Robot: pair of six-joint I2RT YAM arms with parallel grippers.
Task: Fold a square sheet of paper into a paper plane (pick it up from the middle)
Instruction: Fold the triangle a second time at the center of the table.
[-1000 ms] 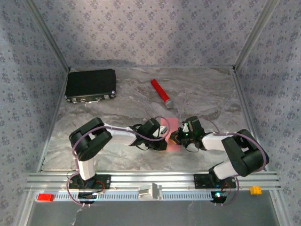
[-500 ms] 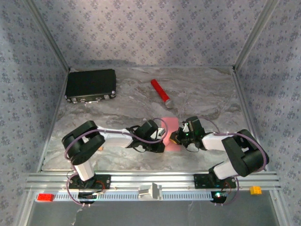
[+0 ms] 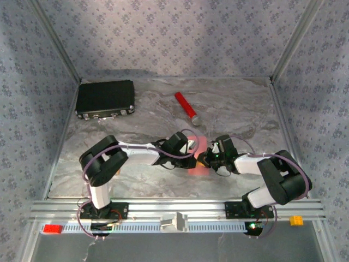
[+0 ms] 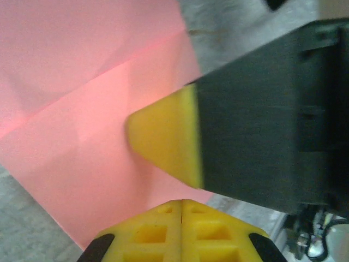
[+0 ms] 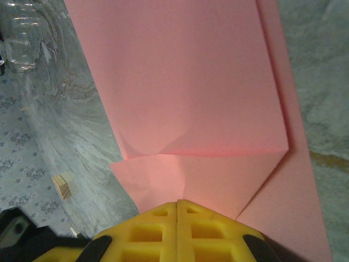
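The grey marbled surface (image 3: 136, 185) sits walled in by patterned panels, with a metal rail along its near edge. From the top view, open room lies to the left and far right. A black rectangular case (image 3: 105, 98) rests at the far left corner. Both arms reach to the middle, where the left end effector (image 3: 192, 149) and right end effector (image 3: 205, 159) meet over the square sheet of paper (image 3: 200, 142), which is mostly covered by them. A red cylinder with a grey tip (image 3: 185, 106) lies well beyond it.

The left wrist view adds the thin, matte pink sheet (image 4: 82, 109) with a diagonal crease, the left end effector (image 4: 181, 229) with its yellow fingers pressed together, and a yellow wedge-shaped fingertip (image 4: 163, 136) of the other arm over the paper.

The right wrist view shows a flap folded over the sheet (image 5: 185, 82), sharp-edged, and the right end effector (image 5: 178, 229) with fingers together at the paper's near edge. Whether it pinches the paper cannot be told. A small tan block (image 5: 62, 185) lies apart on the left.
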